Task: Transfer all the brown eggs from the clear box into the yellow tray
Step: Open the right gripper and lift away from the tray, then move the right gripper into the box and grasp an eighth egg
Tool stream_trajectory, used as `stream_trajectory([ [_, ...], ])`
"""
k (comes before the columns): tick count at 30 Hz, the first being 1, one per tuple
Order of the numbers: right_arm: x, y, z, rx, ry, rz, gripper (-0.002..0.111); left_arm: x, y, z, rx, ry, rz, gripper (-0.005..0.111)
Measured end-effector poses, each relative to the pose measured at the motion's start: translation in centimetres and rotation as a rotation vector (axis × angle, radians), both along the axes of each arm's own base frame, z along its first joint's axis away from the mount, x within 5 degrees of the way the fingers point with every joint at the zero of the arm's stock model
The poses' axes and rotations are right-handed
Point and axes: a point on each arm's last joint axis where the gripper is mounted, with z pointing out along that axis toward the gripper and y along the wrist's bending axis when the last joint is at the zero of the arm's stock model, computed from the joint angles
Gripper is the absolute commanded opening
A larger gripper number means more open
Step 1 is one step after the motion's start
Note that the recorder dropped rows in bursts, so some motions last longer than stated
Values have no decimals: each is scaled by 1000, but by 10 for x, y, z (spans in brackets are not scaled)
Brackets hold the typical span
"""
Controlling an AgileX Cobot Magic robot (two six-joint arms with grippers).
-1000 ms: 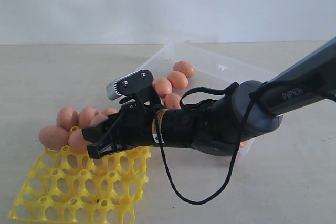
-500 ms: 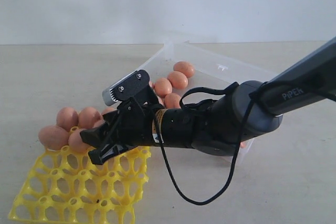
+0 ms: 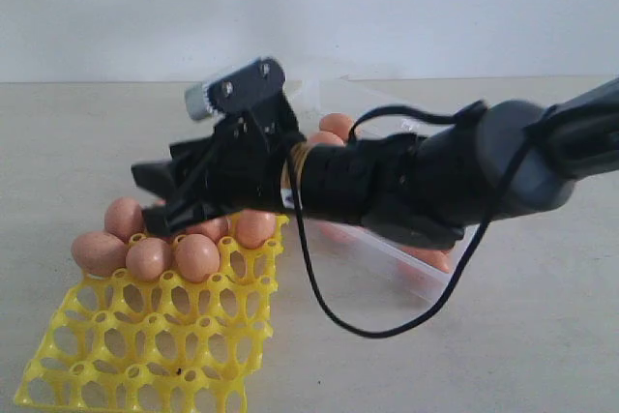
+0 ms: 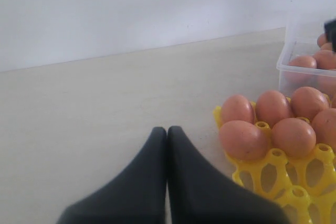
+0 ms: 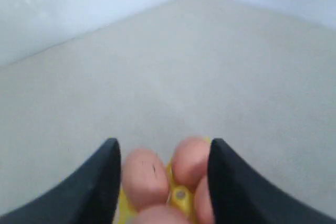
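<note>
My right arm (image 3: pixel 426 181) has risen off the cups it was pressed into a second ago and now crosses in front of the clear box (image 3: pixel 426 123), where a few brown eggs (image 3: pixel 337 125) wait. On the yellow tray (image 3: pixel 155 336), just beside the box, an egg (image 3: pixel 196 256) that the claw covered now sits bare near the tray's far edge, smooth and pinkish-brown, touching its neighbours. I judge that delivery done and the run unfinished. The right claw (image 3: pixel 160 202) hovers above those rows, fingers apart and empty. The left claw (image 4: pixel 167 129) waits near the tray's corner, fingers pressed together, holding nothing.
</note>
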Motion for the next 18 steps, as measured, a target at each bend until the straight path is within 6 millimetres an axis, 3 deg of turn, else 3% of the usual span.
stream_trajectory([
  [1,-1,-4,22,9,-30,-22,0,0,0,0,0,0,0,-4],
  [3,-6,-19,59,-68,-105,-88,0,0,0,0,0,0,0,-4],
  [5,-9,-38,75,-252,-159,-160,0,0,0,0,0,0,0,-4],
  [8,-5,-60,84,-550,-160,-257,0,0,0,0,0,0,0,-4],
  [11,13,-84,91,-774,-64,-401,0,0,0,0,0,0,0,-4],
  [18,83,-149,110,-891,234,-684,0,0,0,0,0,0,0,-4],
])
